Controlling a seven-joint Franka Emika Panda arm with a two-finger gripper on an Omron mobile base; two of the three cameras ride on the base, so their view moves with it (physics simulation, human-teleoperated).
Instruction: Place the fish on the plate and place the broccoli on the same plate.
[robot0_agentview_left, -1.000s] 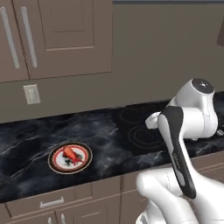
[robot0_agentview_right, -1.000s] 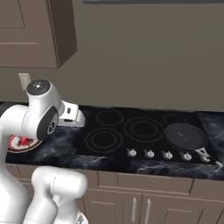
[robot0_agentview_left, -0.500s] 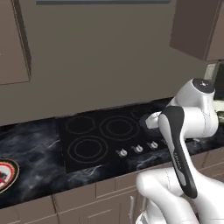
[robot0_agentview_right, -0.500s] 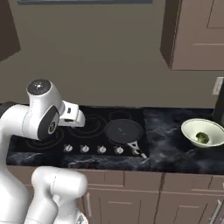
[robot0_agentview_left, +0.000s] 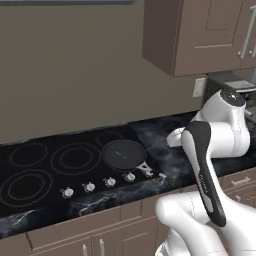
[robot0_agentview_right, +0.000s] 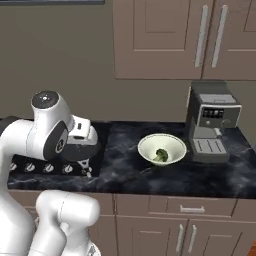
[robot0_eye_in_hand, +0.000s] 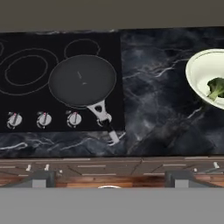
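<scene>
The broccoli (robot0_agentview_right: 161, 155) is a small dark-green floret lying inside a pale bowl (robot0_agentview_right: 148, 144) on the dark marble counter, right of the cooktop. In the hand view the broccoli (robot0_eye_in_hand: 216, 87) and its bowl (robot0_eye_in_hand: 192, 74) sit at the right edge. My gripper (robot0_eye_in_hand: 109, 181) hovers high above the counter's front edge, near the frying pan and well left of the bowl. Its fingertips (robot0_eye_in_hand: 40, 179) stand wide apart, open, with nothing between them. The fish and the plate are out of view.
A round black frying pan (robot0_eye_in_hand: 83, 81) rests on the cooktop's (robot0_agentview_left: 50, 170) right burner, handle pointing toward the front knobs (robot0_eye_in_hand: 43, 119). A coffee machine (robot0_agentview_right: 212, 122) stands right of the bowl. Wall cabinets (robot0_agentview_right: 200, 37) hang above the counter.
The whole scene has slid left as the base drove right: the plate with the fish left the views, and the bowl with the broccoli and the coffee machine came in. The gripper stays open.
</scene>
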